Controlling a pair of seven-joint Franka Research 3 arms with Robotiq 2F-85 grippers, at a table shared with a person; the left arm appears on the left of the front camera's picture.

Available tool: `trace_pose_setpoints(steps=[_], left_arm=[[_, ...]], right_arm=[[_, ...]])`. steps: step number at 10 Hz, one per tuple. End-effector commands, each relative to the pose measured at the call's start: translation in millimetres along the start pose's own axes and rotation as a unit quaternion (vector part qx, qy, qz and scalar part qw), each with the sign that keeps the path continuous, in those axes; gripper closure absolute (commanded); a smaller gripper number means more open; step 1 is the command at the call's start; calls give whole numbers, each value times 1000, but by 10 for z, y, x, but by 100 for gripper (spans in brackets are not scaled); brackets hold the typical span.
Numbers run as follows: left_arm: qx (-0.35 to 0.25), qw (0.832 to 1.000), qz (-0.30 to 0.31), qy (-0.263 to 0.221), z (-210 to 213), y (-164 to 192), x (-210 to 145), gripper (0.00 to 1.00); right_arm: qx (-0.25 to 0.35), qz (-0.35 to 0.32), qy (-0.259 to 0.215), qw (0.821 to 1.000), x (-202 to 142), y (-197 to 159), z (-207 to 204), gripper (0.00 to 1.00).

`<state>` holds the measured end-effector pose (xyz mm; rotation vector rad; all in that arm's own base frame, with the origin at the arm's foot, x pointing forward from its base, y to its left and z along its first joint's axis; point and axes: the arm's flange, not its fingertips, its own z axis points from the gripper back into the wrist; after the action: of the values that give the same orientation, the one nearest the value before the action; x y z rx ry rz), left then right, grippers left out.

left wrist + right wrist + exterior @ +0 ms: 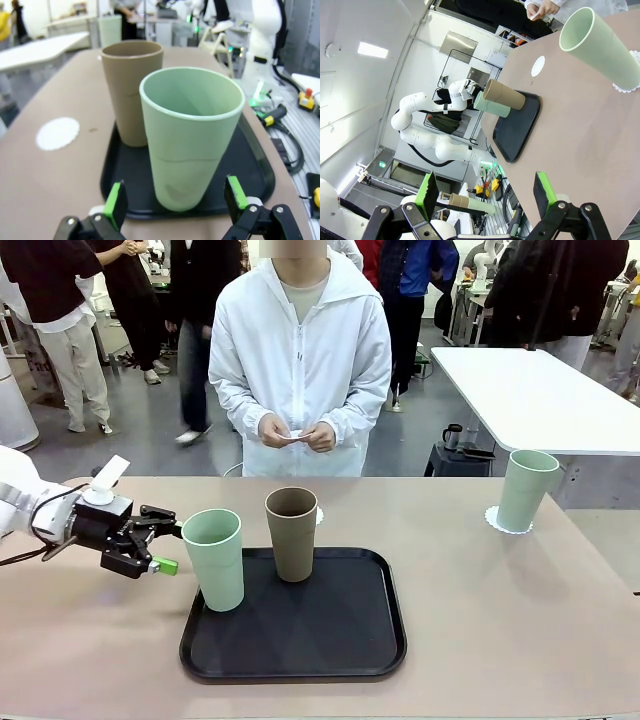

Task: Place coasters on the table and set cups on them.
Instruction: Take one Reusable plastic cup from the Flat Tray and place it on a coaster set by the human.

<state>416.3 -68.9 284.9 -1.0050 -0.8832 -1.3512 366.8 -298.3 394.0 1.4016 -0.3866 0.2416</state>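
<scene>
Fingers (116, 200) wide apart, empty: left gripper (170, 545), right gripper (485, 192) | left just beside mint cup (214, 558) on tray (300, 672)

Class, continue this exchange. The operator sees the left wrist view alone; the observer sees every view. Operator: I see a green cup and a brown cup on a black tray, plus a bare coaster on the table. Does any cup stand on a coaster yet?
Observer: Yes, one. A second green cup stands on a coaster near the table's right side.
Operator: What is the person doing?
Observer: Standing at the far side; the person's hands hold a small white thing.
Operator: And the right end effector?
Observer: The right end effector is open and empty, with that cup ahead of it.
</scene>
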Motion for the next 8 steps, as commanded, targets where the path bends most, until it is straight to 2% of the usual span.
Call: trace_pose_setpoints(steps=[1, 8], left_arm=[[-7, 1000, -10, -13, -143, 43, -49, 0], [-49, 998, -18, -22, -451, 82, -28, 0]], right_arm=[[0, -2, 0, 1000, -11, -3, -5, 0], [0, -2, 0, 1000, -11, -3, -5, 0]])
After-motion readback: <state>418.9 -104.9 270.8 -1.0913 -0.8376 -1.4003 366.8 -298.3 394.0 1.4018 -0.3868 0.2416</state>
